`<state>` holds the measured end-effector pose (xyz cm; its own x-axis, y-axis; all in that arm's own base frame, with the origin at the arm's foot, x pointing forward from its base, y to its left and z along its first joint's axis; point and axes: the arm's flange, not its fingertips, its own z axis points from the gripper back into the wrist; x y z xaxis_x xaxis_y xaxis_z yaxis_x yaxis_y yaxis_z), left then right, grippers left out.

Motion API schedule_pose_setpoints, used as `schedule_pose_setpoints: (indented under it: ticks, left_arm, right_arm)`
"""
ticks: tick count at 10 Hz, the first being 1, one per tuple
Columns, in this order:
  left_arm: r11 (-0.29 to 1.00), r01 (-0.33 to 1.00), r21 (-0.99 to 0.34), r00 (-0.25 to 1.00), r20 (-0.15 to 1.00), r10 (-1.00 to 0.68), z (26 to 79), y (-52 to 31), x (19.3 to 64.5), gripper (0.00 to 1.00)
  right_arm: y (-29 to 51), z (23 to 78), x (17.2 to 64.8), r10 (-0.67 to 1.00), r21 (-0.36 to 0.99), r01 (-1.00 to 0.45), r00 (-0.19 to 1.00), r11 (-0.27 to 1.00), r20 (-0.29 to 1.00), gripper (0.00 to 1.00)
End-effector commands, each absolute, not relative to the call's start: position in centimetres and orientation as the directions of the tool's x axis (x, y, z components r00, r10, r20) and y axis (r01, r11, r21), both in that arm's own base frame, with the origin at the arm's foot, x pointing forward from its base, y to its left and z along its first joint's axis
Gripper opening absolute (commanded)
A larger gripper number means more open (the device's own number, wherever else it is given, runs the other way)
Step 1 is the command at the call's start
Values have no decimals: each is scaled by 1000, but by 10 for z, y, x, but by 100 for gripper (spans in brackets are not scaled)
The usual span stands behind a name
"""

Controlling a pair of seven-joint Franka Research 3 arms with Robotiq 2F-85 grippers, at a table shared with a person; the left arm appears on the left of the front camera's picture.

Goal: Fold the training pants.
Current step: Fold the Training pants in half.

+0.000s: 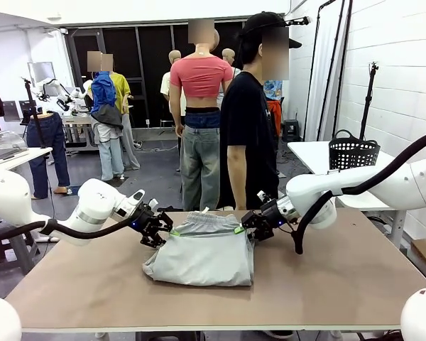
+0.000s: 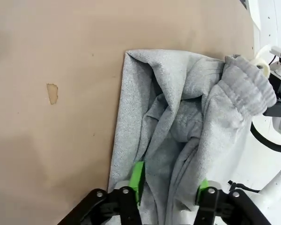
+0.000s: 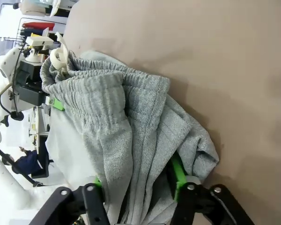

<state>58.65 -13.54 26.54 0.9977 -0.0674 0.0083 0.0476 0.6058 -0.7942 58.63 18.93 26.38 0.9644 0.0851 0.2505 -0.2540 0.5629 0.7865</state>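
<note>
We've got the training pants [image 1: 202, 254] lying folded mid-table [image 1: 341, 284], waistband on the far edge, running crosswise between our two arms. Our left pincer [image 2: 170, 187] sits at the left waistband corner, our right pincer [image 3: 138, 180] at the right, equally near. Both stand spread with cloth between the pads, apparently not clamped.

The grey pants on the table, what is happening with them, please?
Two robot arms are folding the training pants, which lie in a folded bundle on the brown table. The left claw and the right claw are at the far corners, near the waistband. In both wrist views the green pads stand apart with cloth between them. A person stands behind the table, not touching.
</note>
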Motion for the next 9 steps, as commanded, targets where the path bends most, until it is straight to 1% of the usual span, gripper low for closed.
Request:
schedule_pose_setpoints:
  ticks: [1,4,6,9]
  left_arm:
    - [651,29,-759,999,-1,-46,276,-133,586,100]
    - [643,71,-763,997,82,-12,308,-117,579,100]
    - [622,111,-775,992,128,-18,329,-110,577,100]
    - [623,138,-770,985,170,-8,350,-103,564,100]
  right_arm:
    - [179,265,580,51,732,-230,965,641,259,100]
    - [159,291,578,13,722,-241,952,648,306,100]
    - [152,305,576,0,744,-261,943,615,332,100]
    - [143,324,564,-4,733,-286,930,618,367,100]
